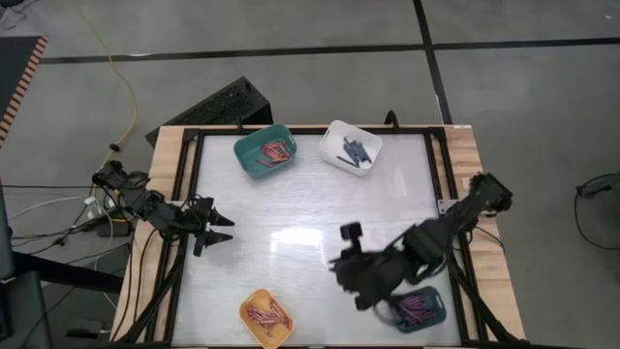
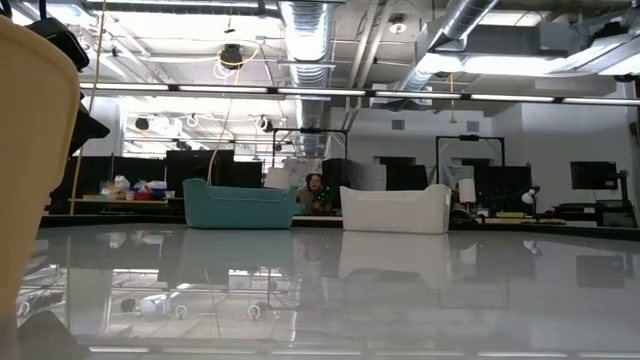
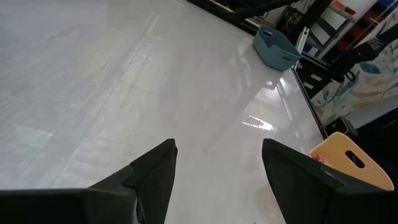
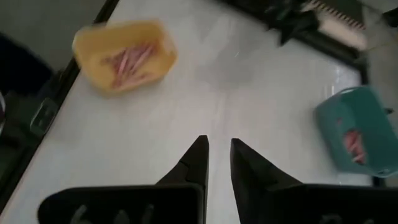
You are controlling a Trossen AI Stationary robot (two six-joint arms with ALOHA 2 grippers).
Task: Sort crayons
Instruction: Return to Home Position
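Right gripper [image 4: 217,152] hovers mid-bench, jaws nearly together, seemingly empty; left gripper [image 3: 217,171] waits with jaws apart. Crayons [image 1: 266,313] sit in bins — a careless sweep could tip the yellow bin [image 1: 244,308].

No readable text in any view.
The bins, the counter, the arms and the room behind carry no letters, numbers, labels or brand marks that can be read; things in the far room are too small to tell.
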